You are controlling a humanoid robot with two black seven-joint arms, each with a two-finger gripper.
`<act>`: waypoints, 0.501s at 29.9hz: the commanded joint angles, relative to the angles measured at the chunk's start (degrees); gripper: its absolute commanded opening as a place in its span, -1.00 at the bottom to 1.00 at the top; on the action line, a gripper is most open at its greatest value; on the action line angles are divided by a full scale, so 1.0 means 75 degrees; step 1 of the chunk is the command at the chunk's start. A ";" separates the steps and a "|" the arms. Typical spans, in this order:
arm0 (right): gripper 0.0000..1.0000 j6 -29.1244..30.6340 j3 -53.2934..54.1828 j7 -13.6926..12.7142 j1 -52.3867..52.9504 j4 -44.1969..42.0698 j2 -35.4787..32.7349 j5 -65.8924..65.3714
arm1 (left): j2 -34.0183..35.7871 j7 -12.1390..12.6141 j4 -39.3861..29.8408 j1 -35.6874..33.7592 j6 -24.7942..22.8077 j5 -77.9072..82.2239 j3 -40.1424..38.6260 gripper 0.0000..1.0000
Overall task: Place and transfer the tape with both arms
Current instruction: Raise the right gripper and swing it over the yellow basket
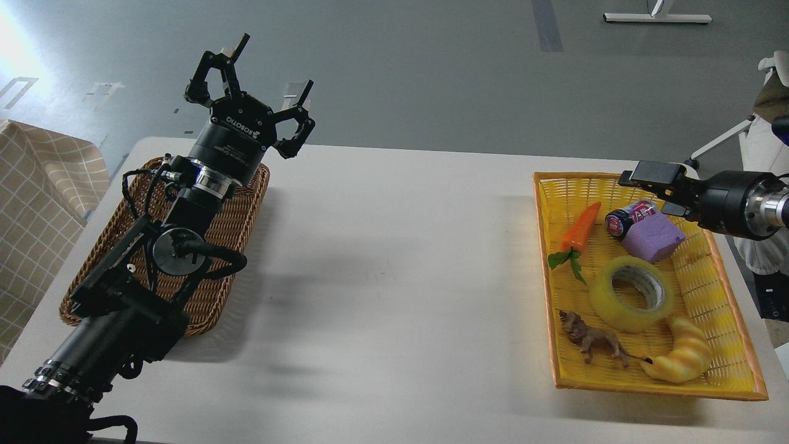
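The tape (608, 303), a wide translucent yellow roll with a grey-white core, lies flat in the yellow basket (542, 271) on the right of the white table. My right gripper (652, 174) hovers over the basket's far end, above a small jar and a purple block and well behind the tape. It is turned side-on, so its fingers overlap. My left gripper (275, 63) is open and empty, raised above the far end of the brown wicker basket (237, 229) on the left.
The yellow basket also holds a toy carrot (579, 229), a dark jar (629, 220), a purple block (654, 237), a lion figure (593, 340) and a yellow croissant toy (681, 357). A checked cloth (37, 203) hangs at far left.
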 commanded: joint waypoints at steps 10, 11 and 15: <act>1.00 -0.0002 -0.0065 -0.0721 -0.0124 0.0074 -0.0309 -0.0432 | 0.0007 0.0004 -0.0001 0.0001 0.0000 0.0000 0.0007 0.95; 1.00 -0.0002 -0.0065 -0.0838 -0.0171 0.0097 -0.0309 -0.0432 | 0.0007 0.0004 -0.0001 0.0001 0.0000 0.0000 0.0007 0.95; 1.00 -0.0002 -0.0065 -0.0945 -0.0242 0.0097 -0.0309 -0.0432 | 0.0007 0.0004 -0.0001 0.0012 0.0000 -0.0012 -0.0005 0.95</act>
